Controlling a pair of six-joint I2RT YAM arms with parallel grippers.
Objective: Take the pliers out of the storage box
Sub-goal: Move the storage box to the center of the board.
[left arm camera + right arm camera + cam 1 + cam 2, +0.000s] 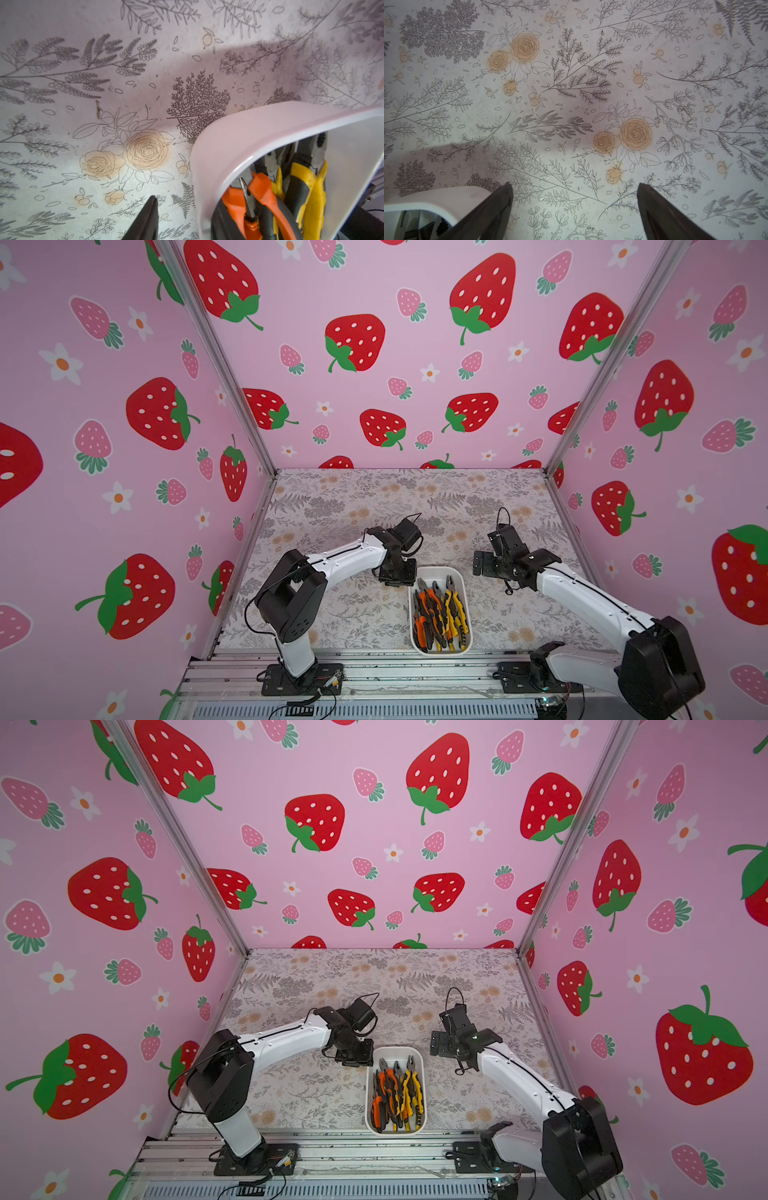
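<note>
Pliers (440, 616), we see, run top-to-bottom in the storage box (434, 571), just lower right of our nearer left end effector (399, 577), which is partly open; the right end effector (574, 186) gapes empty.

A white plastic storage tub (220, 149) with a rounded corner stands on the pale surface (62, 104), which is printed with grey ferns and tan roses. Small pliers (268, 199) lie packed side by side inside it, their dark metal noses toward the far wall, some handles orange-and-black, some yellow-and-black. One black gripper fingertip (151, 209) shows just outside the tub's corner, above the print; the second finger cannot be made out. The tub's soft shadow falls on the surface beside it
</note>
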